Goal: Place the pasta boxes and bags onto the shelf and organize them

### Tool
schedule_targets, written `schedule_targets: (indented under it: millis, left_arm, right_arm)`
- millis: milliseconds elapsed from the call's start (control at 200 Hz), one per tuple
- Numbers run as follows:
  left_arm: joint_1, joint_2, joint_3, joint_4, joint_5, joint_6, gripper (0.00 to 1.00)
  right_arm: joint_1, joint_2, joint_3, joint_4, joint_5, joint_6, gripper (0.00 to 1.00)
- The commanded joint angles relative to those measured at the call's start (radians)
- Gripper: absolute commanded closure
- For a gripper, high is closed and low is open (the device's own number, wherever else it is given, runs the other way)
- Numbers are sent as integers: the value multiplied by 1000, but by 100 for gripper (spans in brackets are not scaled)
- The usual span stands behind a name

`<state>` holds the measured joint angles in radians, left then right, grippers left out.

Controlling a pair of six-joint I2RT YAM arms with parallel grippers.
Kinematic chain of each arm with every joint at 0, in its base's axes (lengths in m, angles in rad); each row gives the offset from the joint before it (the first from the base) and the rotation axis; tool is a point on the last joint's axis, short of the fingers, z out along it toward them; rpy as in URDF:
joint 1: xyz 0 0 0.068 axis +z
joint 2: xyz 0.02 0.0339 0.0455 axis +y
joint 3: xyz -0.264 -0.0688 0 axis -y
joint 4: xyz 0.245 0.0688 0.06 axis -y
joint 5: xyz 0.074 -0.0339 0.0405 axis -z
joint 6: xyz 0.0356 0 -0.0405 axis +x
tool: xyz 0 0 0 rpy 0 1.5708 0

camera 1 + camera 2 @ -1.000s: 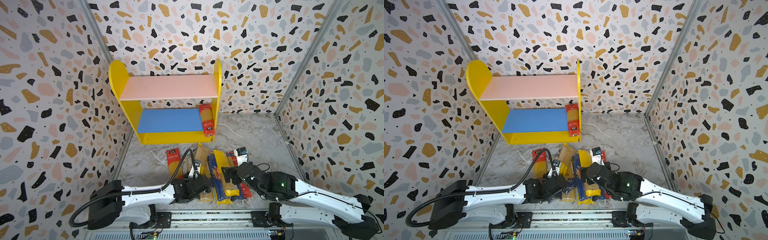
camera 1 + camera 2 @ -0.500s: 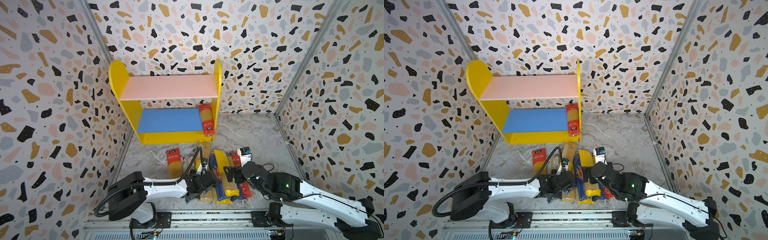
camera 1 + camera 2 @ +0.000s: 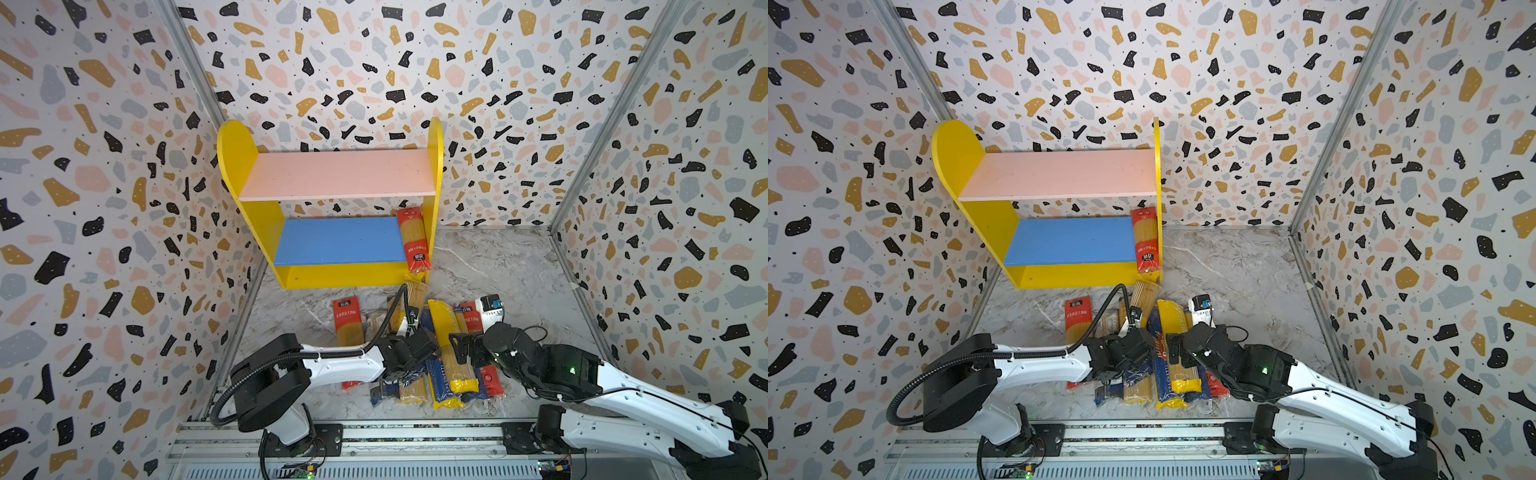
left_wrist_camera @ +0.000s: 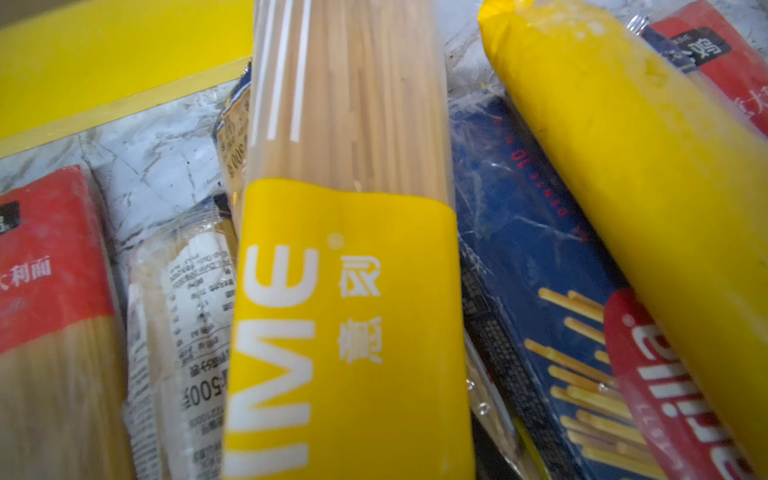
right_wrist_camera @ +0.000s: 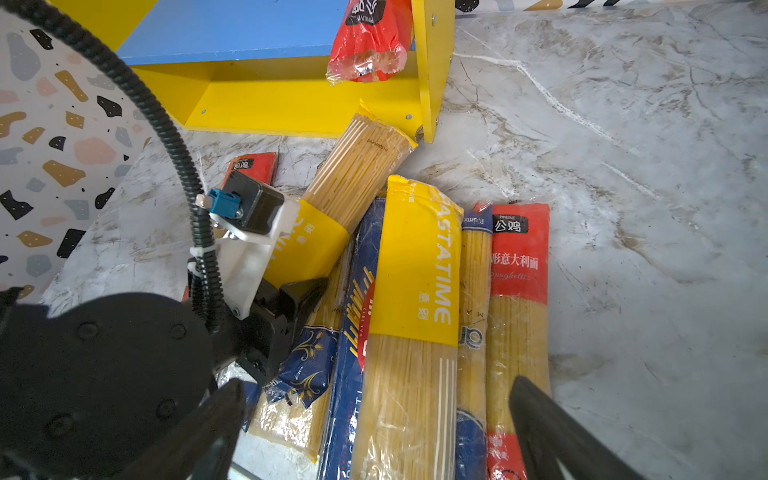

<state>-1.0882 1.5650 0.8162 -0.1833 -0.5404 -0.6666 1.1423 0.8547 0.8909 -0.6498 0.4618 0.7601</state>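
Surface: a grey-white marbled counter point(image 3: 498, 266).
Room: terrazzo-patterned walls point(image 3: 104, 166) close it in on three sides. An aluminium rail point(image 3: 415, 432) along the lower edge carries both arm bases.
Shelf: the shelf point(image 3: 235, 153) stands at the back, centre-left in both top views. It has yellow side panels, a pink upper board point(image 3: 336, 174) and a blue lower board point(image 3: 336, 241).
On the shelf: one red spaghetti pack point(image 3: 413, 239) lies on the blue lower board against the right panel, its front end past the board's edge.
Heap: the other packs lie overlapped at lower centre, in front of the shelf. They include a left red pack point(image 3: 347, 320), a dark blue Barilla pack point(image 4: 540, 249), a flat PASTATIME pack point(image 5: 415, 270) over it and a right red pack point(image 5: 517, 291).
Left claw: the left claw point(image 5: 291, 303) is clamped on the yellow end of a tilted yellow-banded pack point(image 5: 357, 166), whose noodle end lies just beside the right panel's foot.
Right claw: the right claw point(image 5: 374, 386) hangs over the heap's near ends, jaws wide apart. It touches nothing.
In the way: the left arm's black ribbed cable point(image 5: 166, 124) arcs over the heap's left side.
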Motion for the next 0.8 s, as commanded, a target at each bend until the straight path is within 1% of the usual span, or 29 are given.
schedule_targets:
  millis: [0,65,230,290,501,796]
  left_arm:
    - [6,-9,-16,-64,14,41,68]
    - [8,-43,-32,-69,2,40,77]
    - [7,-158,-101,-57,-4,45,93]
    - [8,-206,-129,-53,-9,48,100]
    - [14,-359,-201,-32,-49,62,100]
    - [21,-498,-220,-43,-85,78,100]
  right_arm:
    - [-11,-22,-3,7,-5,-13,1]
    - [-14,-21,-3,7,-6,-16,1]
    - [-19,-11,1,16,-14,-27,1]
    - [-20,-7,5,20,-18,-30,1]
    - [-27,16,10,50,-41,-45,1]
    - [-30,42,36,50,-48,-56,1]
